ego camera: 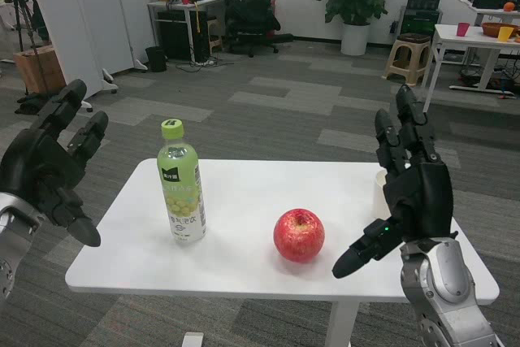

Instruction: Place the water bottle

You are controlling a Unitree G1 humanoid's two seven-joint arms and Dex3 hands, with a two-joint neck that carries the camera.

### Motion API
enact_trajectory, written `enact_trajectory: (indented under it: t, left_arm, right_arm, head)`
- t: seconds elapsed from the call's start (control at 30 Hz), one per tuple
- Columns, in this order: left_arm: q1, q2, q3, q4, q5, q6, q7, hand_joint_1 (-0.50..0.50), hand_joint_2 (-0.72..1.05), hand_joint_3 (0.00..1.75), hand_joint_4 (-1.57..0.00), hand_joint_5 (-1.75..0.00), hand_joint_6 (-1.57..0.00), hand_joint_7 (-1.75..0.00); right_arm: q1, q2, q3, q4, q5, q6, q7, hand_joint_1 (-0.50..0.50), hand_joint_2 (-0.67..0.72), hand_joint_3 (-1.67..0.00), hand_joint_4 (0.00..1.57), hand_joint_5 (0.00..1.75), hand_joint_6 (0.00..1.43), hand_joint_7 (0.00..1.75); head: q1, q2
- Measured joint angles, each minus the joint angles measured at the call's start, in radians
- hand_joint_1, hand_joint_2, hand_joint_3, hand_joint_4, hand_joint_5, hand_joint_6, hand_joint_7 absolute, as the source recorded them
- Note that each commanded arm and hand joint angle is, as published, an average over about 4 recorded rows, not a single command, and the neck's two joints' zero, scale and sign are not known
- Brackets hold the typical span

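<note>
A clear water bottle [183,187] with a green cap and a pale green label stands upright on the left part of the white table [252,274]. My left hand [47,171] hovers open beside the table's left edge, a short gap away from the bottle, palm facing it. Over the table's right side my right hand [410,193] is raised and open, fingers pointing up, holding nothing.
A red apple [299,235] sits on the table between the bottle and my right hand. A small white object [379,182] shows partly behind the right hand. Beyond the table are grey carpet, a desk with an office chair, a plant and another white table.
</note>
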Motion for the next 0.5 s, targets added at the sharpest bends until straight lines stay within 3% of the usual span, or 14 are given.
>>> enact_trajectory:
  t: [0.5]
  left_arm:
    - [0.002, 0.0, -0.008, 0.0, -0.033, 0.007, 0.0, -0.48, -0.64, 0.09, 0.0, 0.0, 0.0, 0.0]
  right_arm:
    - [0.0, 0.005, 0.0, 0.0, -0.001, 0.0, 0.0, -0.46, 0.47, 0.0, 0.0, 0.0, 0.0, 0.0]
  head:
    - [0.001, -0.014]
